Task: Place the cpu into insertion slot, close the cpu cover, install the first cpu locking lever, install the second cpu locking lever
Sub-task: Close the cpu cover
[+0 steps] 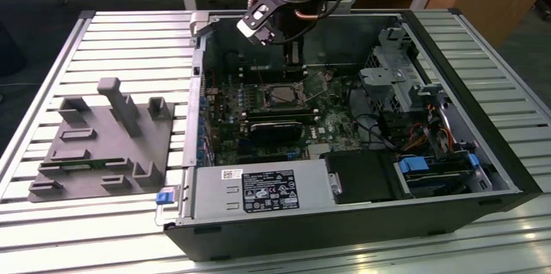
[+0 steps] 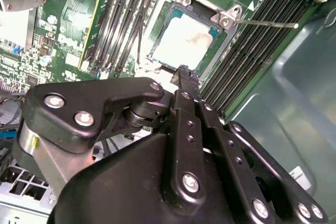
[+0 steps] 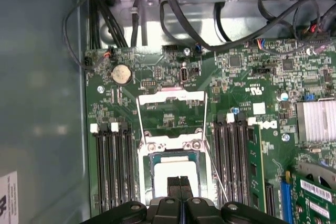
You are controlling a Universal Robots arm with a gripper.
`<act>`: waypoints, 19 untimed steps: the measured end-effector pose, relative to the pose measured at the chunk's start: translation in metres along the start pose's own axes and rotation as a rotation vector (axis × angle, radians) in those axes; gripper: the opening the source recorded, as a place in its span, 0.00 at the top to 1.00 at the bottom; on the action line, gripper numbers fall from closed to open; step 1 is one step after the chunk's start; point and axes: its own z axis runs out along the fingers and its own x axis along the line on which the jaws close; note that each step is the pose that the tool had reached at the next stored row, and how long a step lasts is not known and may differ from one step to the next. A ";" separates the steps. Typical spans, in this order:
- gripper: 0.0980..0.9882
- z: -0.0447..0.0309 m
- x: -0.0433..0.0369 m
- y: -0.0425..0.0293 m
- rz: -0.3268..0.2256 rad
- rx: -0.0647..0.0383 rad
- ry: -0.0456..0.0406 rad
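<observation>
The cpu [image 2: 184,43] lies flat in the insertion slot [image 3: 151,162], its pale silver top showing in both wrist views; it is also seen on the green board as the cpu [image 1: 283,96]. The cpu cover [image 3: 170,96] is swung open away from the socket, with green board visible through its window. Thin lever rods [image 3: 206,129] run beside the cover, and one lever [image 2: 268,23] sticks out sideways, unlatched. My gripper [image 3: 180,183] is shut with nothing between its black fingers. The gripper [image 2: 184,72] hovers just over the socket's edge, and the gripper [image 1: 296,74] hangs inside the case.
The open computer case [image 1: 482,158] lies on a slatted table. Black memory slots [image 3: 233,161] flank the socket. A power supply [image 1: 258,190] sits in front, a drive cage [image 1: 396,80] and cables at the exterior view's right. A grey fixture [image 1: 103,138] stands at its left.
</observation>
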 end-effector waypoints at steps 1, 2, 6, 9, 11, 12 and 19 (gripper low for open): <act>0.99 0.0001 0.0001 0.0013 0.000 0.000 0.0000; 0.99 0.0001 0.0002 0.0028 0.000 0.000 -0.0001; 0.99 0.0005 0.0009 0.0108 0.000 0.000 -0.0001; 0.99 0.0008 0.0013 0.0154 0.000 0.000 0.0000; 0.99 0.0009 0.0015 0.0188 0.000 0.000 0.0000; 0.99 0.0010 0.0017 0.0205 0.000 0.000 0.0000; 0.99 0.0016 0.0027 0.0320 0.000 0.000 -0.0001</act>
